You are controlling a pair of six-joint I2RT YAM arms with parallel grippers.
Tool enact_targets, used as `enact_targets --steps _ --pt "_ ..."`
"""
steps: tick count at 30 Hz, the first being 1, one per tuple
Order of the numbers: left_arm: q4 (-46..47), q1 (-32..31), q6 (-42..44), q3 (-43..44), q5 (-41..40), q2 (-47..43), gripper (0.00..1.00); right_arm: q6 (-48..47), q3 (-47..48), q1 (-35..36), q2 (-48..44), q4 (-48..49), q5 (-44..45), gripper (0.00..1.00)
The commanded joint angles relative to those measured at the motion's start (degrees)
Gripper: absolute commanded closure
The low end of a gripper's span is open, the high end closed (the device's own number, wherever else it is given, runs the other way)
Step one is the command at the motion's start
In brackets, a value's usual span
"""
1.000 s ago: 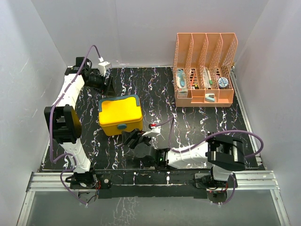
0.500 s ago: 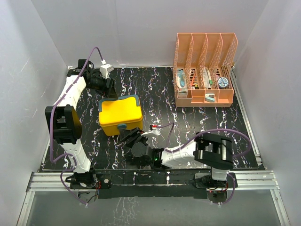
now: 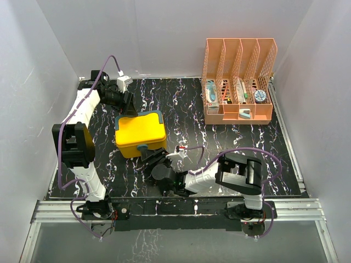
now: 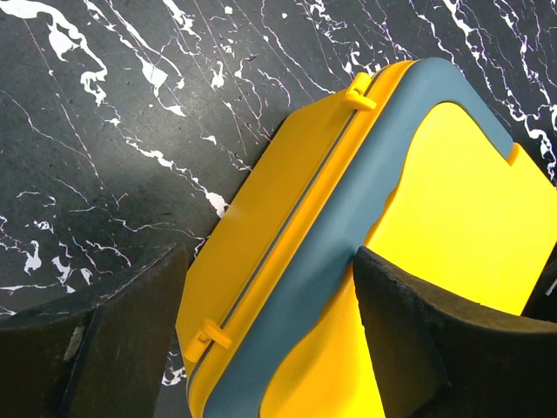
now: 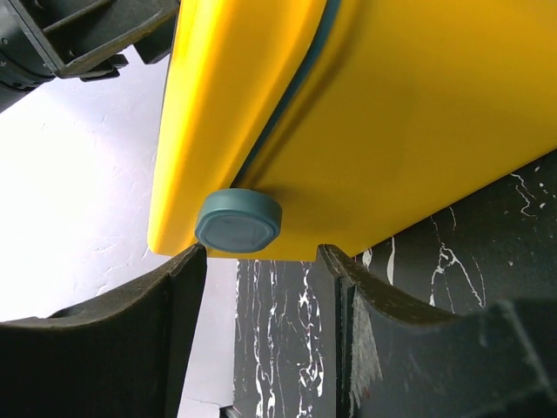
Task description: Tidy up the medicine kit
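Fingers (image 4: 113,348) of left gripper (image 4: 270,279) spread wide, one over the lid, one over the table, hinged rear edge of medicine kit (image 3: 141,133) between them; gripping nothing. At the front, right gripper (image 5: 261,261) likewise parted, empty, just below teal latch (image 5: 238,220). Kit shut, left-centre on marbled black table (image 3: 219,142). Orange file rack (image 3: 238,82) far right.

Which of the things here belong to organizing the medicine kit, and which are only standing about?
Belonging to the job:
- medicine kit, lid shut
- its teal latch
- left gripper, open at its rear edge
- right gripper, open before the latch

Only standing about:
- orange file rack
- small items in it, too small to identify; possibly supplies
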Motion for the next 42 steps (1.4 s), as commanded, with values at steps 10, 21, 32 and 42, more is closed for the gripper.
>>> enact_targets --steps 10,21,32,42 --pt "-2.52 -0.14 3.7 -1.55 -0.63 -3.18 0.26 9.03 2.09 -2.18 2.96 0.46 -2.44 0.59" --pt "-2.95 -0.14 5.06 -3.39 -0.93 -3.56 0.26 7.36 1.35 -3.88 2.81 2.63 -1.64 0.63" --pt "-3.37 -0.14 6.26 -4.94 -1.22 -4.26 0.26 6.79 0.52 -4.88 2.95 4.41 -2.1 0.63" --pt "0.68 1.68 1.43 -2.03 -1.72 -4.96 0.25 0.02 1.39 -4.73 1.96 4.96 -7.69 0.58"
